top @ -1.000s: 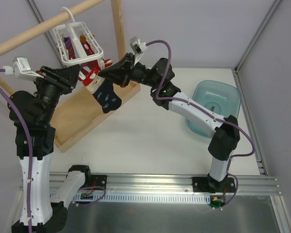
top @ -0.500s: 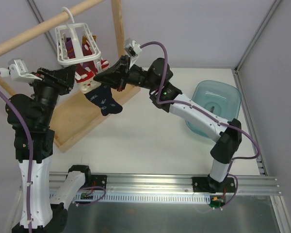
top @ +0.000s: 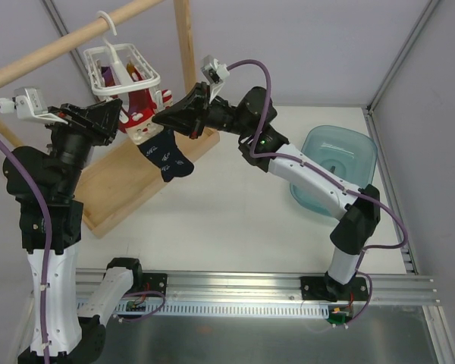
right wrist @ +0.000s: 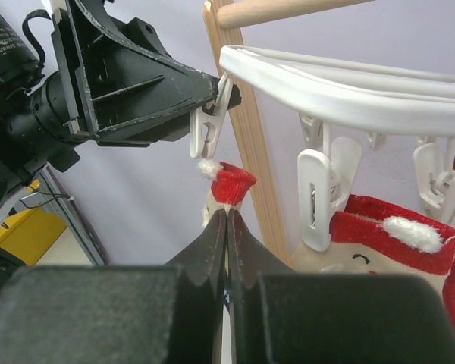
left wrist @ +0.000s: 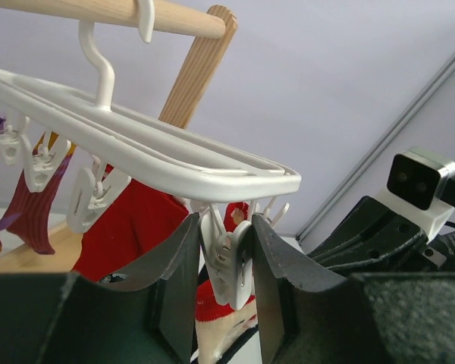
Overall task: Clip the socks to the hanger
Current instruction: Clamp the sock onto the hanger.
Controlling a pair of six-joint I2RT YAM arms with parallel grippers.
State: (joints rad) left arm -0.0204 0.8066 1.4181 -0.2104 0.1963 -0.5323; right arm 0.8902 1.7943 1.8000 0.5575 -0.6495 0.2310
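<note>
Top external view is showing both arms meeting high on the left, under the white hanger (top: 125, 70), which is hanging by its hook from the wooden rod (top: 53, 47). The left gripper (top: 120, 116) is pointing in from the left and the right gripper (top: 159, 118) is facing it from the other side. The two tips are sitting close together just below the frame. The navy sock (top: 167, 158) is dangling beneath the right gripper, toe down, above the wooden base (top: 121, 193) of the rack. Well off to the right, a teal basin (top: 337, 163) is sitting on the table (top: 227, 220).

Over to the left wrist camera: the fingers (left wrist: 178, 280) are squeezing a white clip (left wrist: 227, 262) at the hanger's near corner, pressing it from both sides. Whether the clip's mouth is parted, I cannot tell. Behind it a red sock (left wrist: 133, 227) and a purple-orange striped sock (left wrist: 32, 205) are hanging from other clips.

Right wrist camera now: that pair of fingers is pinching shut on the sock's red cuff (right wrist: 232, 184). The cuff is poking up from between the tips, with a white tuft at its top. It is sitting just beneath the clip in the left gripper's grasp, very near, and contact is too close to call.
</note>
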